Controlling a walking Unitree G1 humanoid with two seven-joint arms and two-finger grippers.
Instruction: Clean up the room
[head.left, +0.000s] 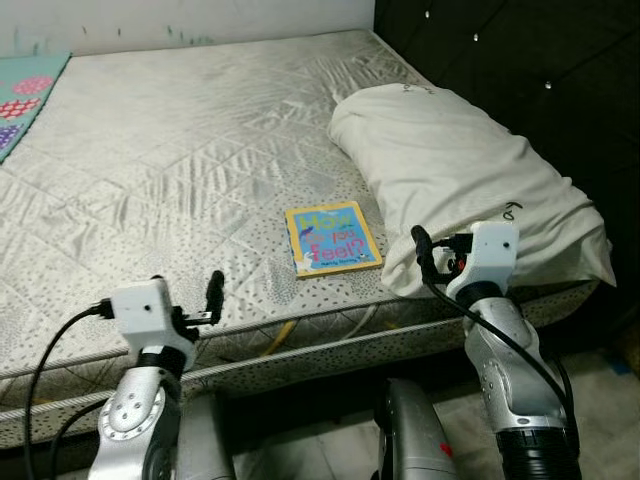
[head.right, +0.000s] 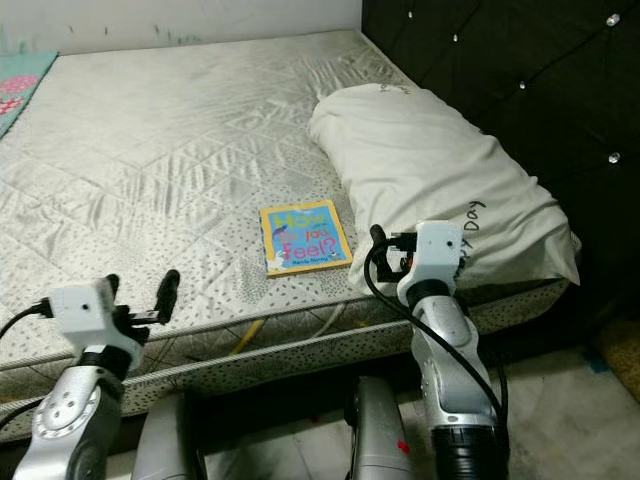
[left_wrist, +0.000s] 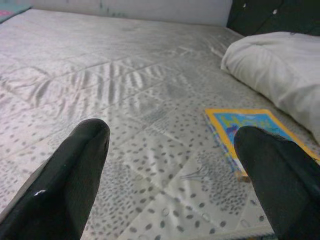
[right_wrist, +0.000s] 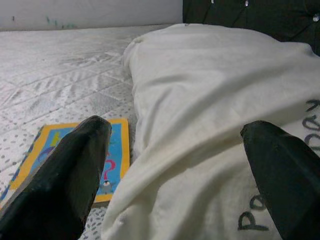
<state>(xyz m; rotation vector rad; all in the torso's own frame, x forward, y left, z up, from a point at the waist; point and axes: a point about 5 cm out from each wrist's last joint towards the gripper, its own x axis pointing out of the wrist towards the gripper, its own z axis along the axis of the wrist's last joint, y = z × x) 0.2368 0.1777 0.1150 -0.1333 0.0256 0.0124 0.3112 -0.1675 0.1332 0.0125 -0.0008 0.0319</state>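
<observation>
One book (head.left: 333, 238), one pillow (head.left: 460, 180), perhaps one mat (head.left: 25, 95); left pincer (left_wrist: 175, 170) and right pincer (right_wrist: 180, 170) both spread.

A pale grey mattress (head.left: 180, 150), quilted in diamonds and speckled with small dark dots, carries a yellow-bordered blue book (head.left: 332, 237) with yellow and pink lettering. Beside it lies an off-white pillow (head.left: 460, 180) marked with dark writing. A black tufted headboard (head.left: 520, 70) shows silver studs. A teal blanket (head.left: 25, 95) bears pink patterned shapes.
</observation>
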